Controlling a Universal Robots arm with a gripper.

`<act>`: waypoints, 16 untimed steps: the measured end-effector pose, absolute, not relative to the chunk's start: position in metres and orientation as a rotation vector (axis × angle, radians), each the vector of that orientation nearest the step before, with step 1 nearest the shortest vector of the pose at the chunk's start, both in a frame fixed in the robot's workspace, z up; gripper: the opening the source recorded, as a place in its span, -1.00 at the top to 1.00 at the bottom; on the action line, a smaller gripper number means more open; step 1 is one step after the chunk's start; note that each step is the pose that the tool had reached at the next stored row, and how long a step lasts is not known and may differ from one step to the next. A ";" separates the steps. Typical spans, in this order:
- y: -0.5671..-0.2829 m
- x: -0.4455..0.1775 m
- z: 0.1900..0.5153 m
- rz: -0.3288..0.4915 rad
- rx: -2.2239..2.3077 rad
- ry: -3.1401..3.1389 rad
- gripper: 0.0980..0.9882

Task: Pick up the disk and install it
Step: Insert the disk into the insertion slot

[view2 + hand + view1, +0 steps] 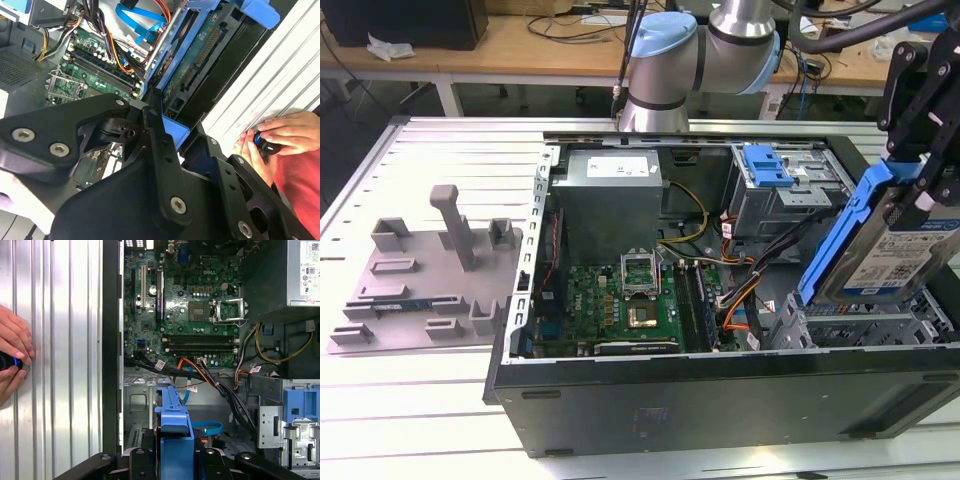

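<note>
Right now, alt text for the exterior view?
The gripper holds the blue-framed disk, tilted, over the open computer case at the exterior view's right. A grey fixture lies on the table at the view's left.

Print on three parts, no word or no. legible but "DELL".
Disk (895, 250) carries a white-and-blue label (910, 262) w/ rows of tiny dark print (too small to make out). PSU (610, 215) has a white sticker (620, 168) in the exterior view, w/ unreadable lines of text. In the first wrist view its sticker (310, 267) is also illegible. Mobo (190, 305) shows fine white silkscreen marks, only "DELL" clear enough to read.
</note>
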State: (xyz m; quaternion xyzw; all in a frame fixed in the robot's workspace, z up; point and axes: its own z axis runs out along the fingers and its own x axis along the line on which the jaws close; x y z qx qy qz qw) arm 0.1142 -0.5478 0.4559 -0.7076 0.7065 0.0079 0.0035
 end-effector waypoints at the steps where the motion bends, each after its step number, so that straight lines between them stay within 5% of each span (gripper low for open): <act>1: -0.548 0.114 0.456 0.025 -2.218 2.215 0.39; 16: -0.550 0.114 0.414 0.025 -2.218 2.215 0.39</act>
